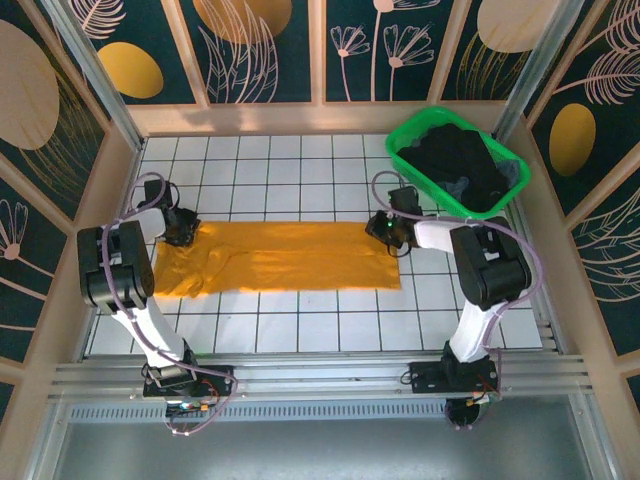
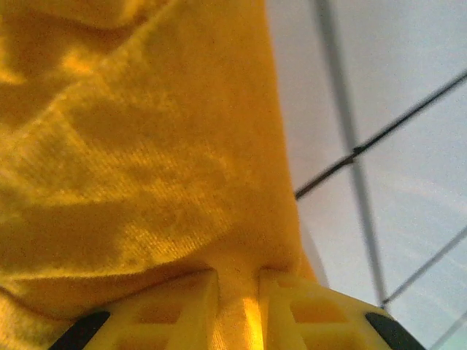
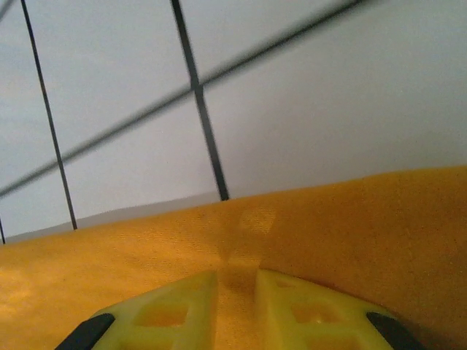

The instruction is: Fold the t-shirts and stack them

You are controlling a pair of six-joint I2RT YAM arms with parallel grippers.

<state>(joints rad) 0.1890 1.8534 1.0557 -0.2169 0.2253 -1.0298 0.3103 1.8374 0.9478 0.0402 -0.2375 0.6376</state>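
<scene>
Two claws: my left claw (image 1: 183,228) and my right claw (image 1: 385,232) are both set down on the far edge of one yellow shirt (image 1: 280,258).
Left claw state: part open over the cloth, with my yellow fingers (image 2: 171,310) not yet closed on it.
Right claw state: also part open, with the cloth lying flat between its fingers (image 3: 306,306).
Shirt: it lies flat on the bench (image 1: 300,330) as a long band, which I judge to be part-folded.
Long axis: it runs straight from one claw to the other, so the cloth spans the gap between them.
From left claw: the shirt spreads to its right and back toward my bases.
From right claw: the shirt spreads to its left and back toward my bases, with bare tile beyond the fingertips.
What the move turns on: both claws sit on the same far edge, at opposite ends, and neither arm is nearer. I judge that the claws must lift together and level, or the band will skew.
Other shirts: the dark shirts (image 1: 460,165) are heaped in a green basket (image 1: 415,122) just beyond my right claw, well apart from my left.
Risk: once made, either thin pinch may slip.
</scene>
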